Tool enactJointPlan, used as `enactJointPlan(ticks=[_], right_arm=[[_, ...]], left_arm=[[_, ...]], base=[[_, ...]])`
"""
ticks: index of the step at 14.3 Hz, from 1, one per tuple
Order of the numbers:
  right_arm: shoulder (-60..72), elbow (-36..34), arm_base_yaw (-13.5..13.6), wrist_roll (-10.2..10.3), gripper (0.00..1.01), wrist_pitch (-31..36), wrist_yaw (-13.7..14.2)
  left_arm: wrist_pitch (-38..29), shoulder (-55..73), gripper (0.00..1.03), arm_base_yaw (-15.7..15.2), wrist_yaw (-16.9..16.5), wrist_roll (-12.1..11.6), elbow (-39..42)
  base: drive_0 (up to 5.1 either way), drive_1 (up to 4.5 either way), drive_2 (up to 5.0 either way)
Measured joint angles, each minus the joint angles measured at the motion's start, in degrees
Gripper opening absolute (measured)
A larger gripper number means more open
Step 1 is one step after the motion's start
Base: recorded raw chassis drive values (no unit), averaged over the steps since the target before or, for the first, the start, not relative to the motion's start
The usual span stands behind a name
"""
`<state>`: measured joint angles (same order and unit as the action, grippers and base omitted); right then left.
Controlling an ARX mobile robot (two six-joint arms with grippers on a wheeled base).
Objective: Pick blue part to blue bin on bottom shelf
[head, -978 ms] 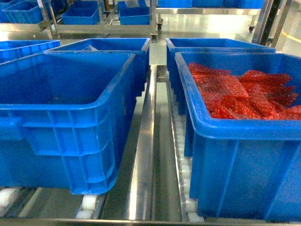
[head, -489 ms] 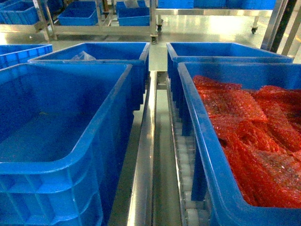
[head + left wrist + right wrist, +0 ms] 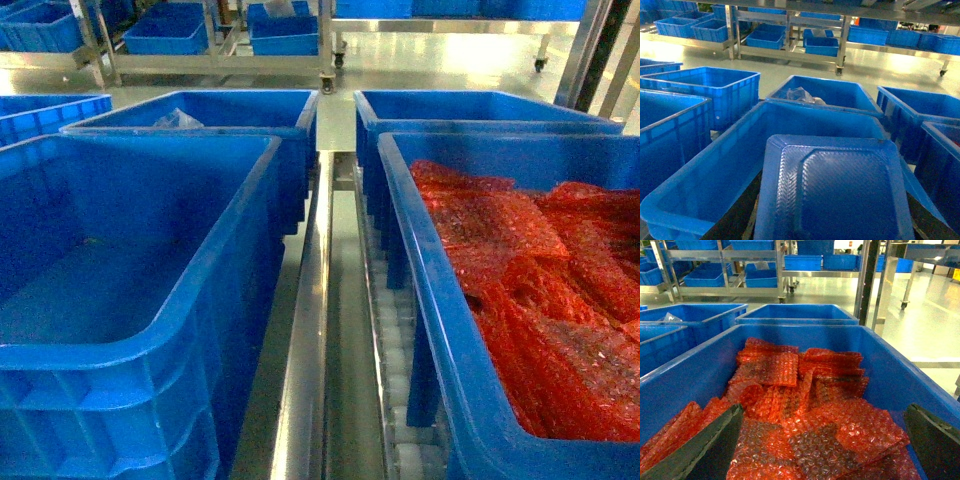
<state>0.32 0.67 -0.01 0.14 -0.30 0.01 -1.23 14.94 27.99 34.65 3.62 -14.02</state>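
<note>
In the left wrist view the blue part [image 3: 832, 192], a dark blue textured block with rounded corners, fills the lower middle. My left gripper [image 3: 835, 232] is shut on it, and its dark fingers [image 3: 737, 217] show at the part's sides. The part hangs over the near end of the empty blue bin [image 3: 725, 165], which is the front left crate [image 3: 150, 190] in the head view. The bin rests on the bottom shelf's steel rail [image 3: 305, 330] and white rollers [image 3: 398, 405]. My right gripper [image 3: 820, 440] is open above the red bags [image 3: 805, 405]. Neither gripper shows in the head view.
The alike crate [image 3: 425, 300] with red bubble-wrap bags stands at the front right. Behind are two more blue crates, the left one [image 3: 250, 105] holding a clear bag [image 3: 175, 119]. Further racks with blue crates [image 3: 285, 30] stand across the shiny floor.
The head view rose and tipped downward over the first half second, so I now see into both front crates. Since then nothing has moved.
</note>
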Motion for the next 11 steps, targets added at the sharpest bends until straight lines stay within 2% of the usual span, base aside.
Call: enactJointPlan(ticks=[11], right_arm=[[0.0, 0.0, 0.0, 0.0, 0.98, 0.0, 0.0]], left_arm=[[0.0, 0.0, 0.43, 0.0, 0.0, 0.0, 0.0]], base=[[0.0, 0.0, 0.0]])
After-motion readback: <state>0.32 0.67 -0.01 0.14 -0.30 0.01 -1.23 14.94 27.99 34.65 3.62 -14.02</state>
